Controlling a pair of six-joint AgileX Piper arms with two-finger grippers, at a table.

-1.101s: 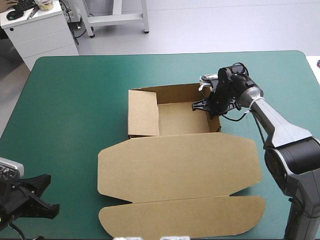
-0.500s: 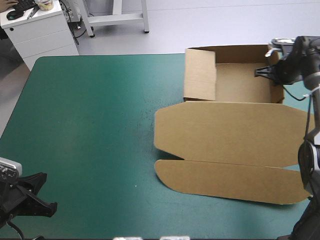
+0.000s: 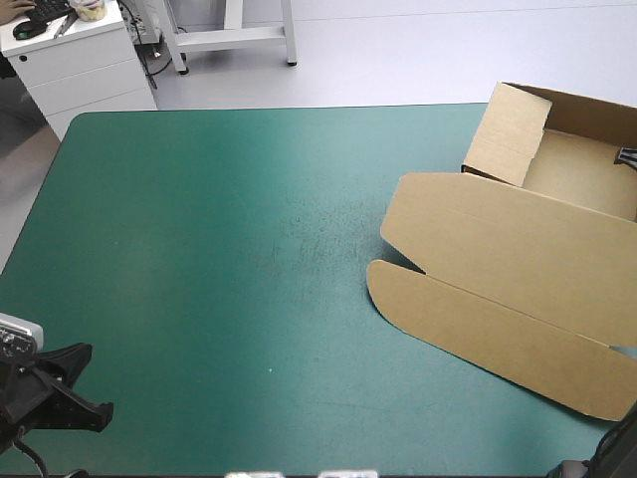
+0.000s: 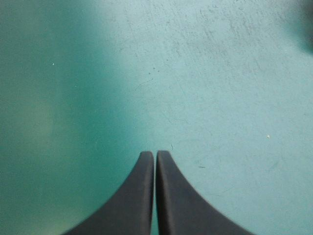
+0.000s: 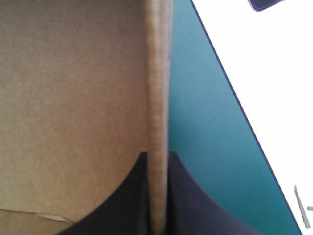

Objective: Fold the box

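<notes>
Your left gripper [image 4: 155,155] is at the table's [image 3: 199,249] near left corner. Its fingers [image 4: 132,200] are pressed together into one point with nothing between them. There is only bare teal-green cover [image 4: 205,73] under and ahead of it, with light scuffs. Nothing blocks it, and it is well apart from the box.

The box [image 3: 498,249] is in the table's far right part, turned at an angle. Its nearest part is the front flap [image 3: 478,329], flat on the cover. Next is the lid [image 3: 498,234], also flat. Farthest is the open tray [image 3: 577,174] with its walls up, the left side wall [image 3: 508,134] standing clear. The tray's far corner shows past the line of the table's far edge, and you can't tell whether it overhangs or is lifted. The box's right part is cut off in the high view.

Your right gripper [image 5: 157,157] has its fingers all but closed on the tray's right wall [image 5: 157,88]. The board edge runs up between them, with one finger inside the tray and one outside. In the high view only a black sliver of it [image 3: 628,157] shows at the tray's right side, and the arm is mostly out of the picture.

Past that wall is a strip of cover, then a white surface [image 5: 254,98] beyond the table's edge. A dark item on it is too cut off to name. A white cabinet [image 3: 80,65] stands beyond the far left corner, off the table.
</notes>
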